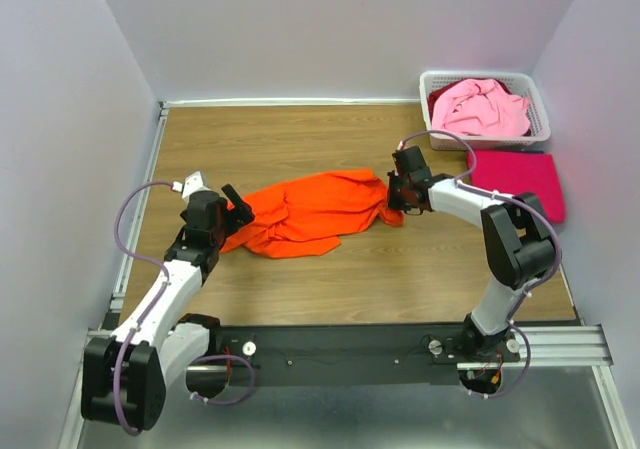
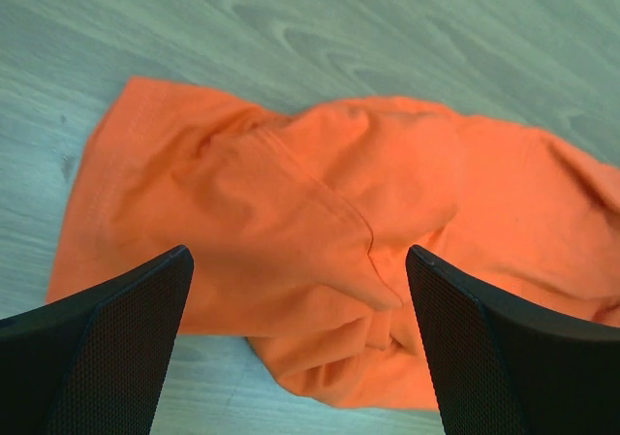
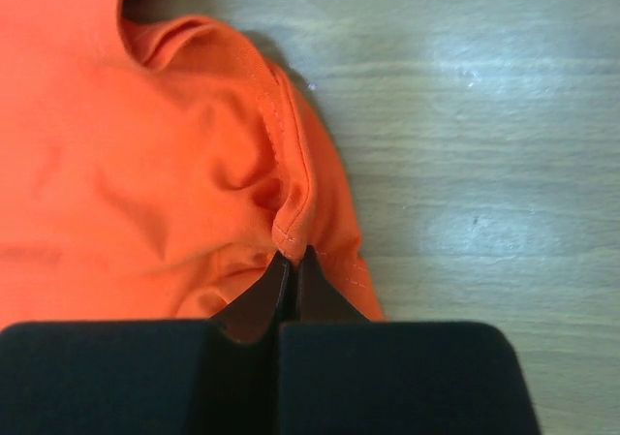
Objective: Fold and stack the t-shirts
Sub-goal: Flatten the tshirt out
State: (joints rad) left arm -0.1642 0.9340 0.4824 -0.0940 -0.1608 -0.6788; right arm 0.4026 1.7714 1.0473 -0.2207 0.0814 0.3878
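Note:
A crumpled bright orange t-shirt (image 1: pixel 310 212) lies in the middle of the wooden table. My right gripper (image 1: pixel 392 201) is at its right end, shut on a stitched hem fold of the orange t-shirt (image 3: pixel 194 164); the right gripper (image 3: pixel 294 257) pinches that seam at its tips. My left gripper (image 1: pixel 232 212) hovers over the shirt's left end with jaws wide apart. In the left wrist view the left gripper (image 2: pixel 298 261) frames the orange t-shirt (image 2: pixel 320 232) without touching it. A magenta-red t-shirt (image 1: pixel 520 181) lies folded flat at the right. A pale pink t-shirt (image 1: pixel 480 107) fills the basket.
A white slotted plastic basket (image 1: pixel 535 99) stands in the back right corner, beside the right wall. Grey walls close in the table on the left, back and right. A metal rail (image 1: pixel 400 344) carrying both arm bases runs along the near edge.

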